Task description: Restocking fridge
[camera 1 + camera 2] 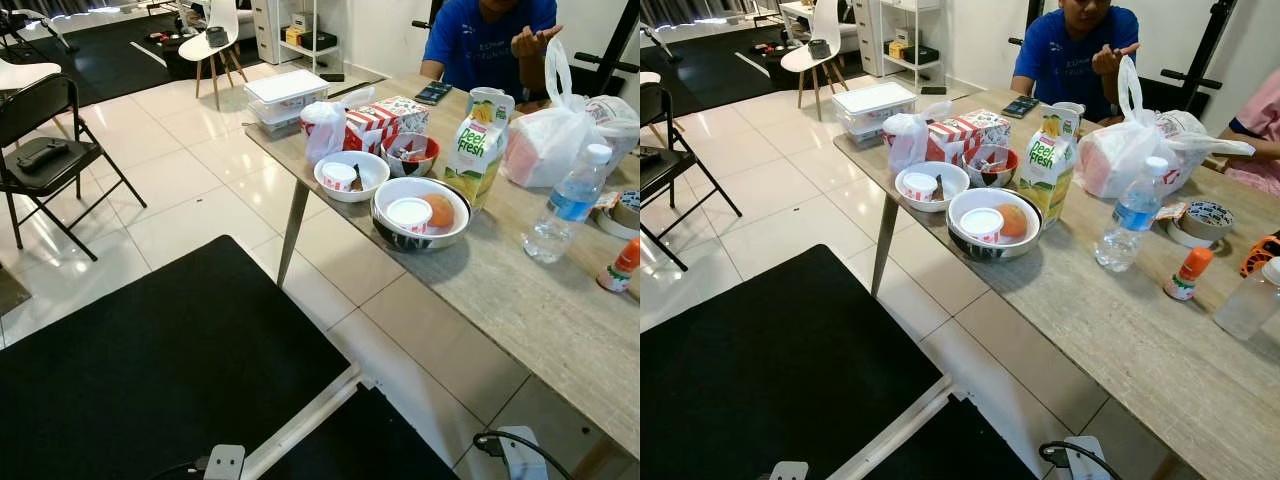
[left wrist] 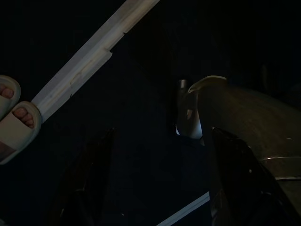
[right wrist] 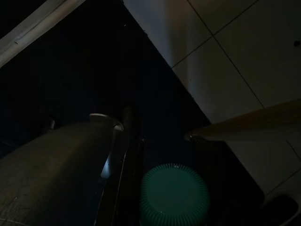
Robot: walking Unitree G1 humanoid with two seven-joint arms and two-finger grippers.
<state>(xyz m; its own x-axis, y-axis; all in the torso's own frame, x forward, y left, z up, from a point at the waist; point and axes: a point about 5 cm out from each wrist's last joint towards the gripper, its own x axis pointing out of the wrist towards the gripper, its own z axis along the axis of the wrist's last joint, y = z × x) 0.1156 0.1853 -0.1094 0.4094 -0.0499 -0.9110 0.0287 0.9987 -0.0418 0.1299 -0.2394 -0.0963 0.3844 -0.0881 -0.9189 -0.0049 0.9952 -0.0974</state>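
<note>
Glossy pale tiled floor (image 1: 200, 190) with dark grout lines, reflecting soft daylight. Large black mat (image 1: 150, 370) in the foreground, edged by a white strip (image 1: 300, 420). Long light wood-grain table (image 1: 1120, 330) on slanted legs, running diagonally from the far middle to the near right. Black folding chair (image 1: 45, 150) at the left on the tiles. White moulded chair (image 1: 215, 40) on wooden legs farther back, near a second dark mat (image 1: 110, 50). White open shelving unit (image 1: 290, 30) against a plain white wall (image 1: 370, 30). Black metal frame (image 1: 1205, 50) leaning behind the table at far right. Two seated people at the table's far end.
</note>
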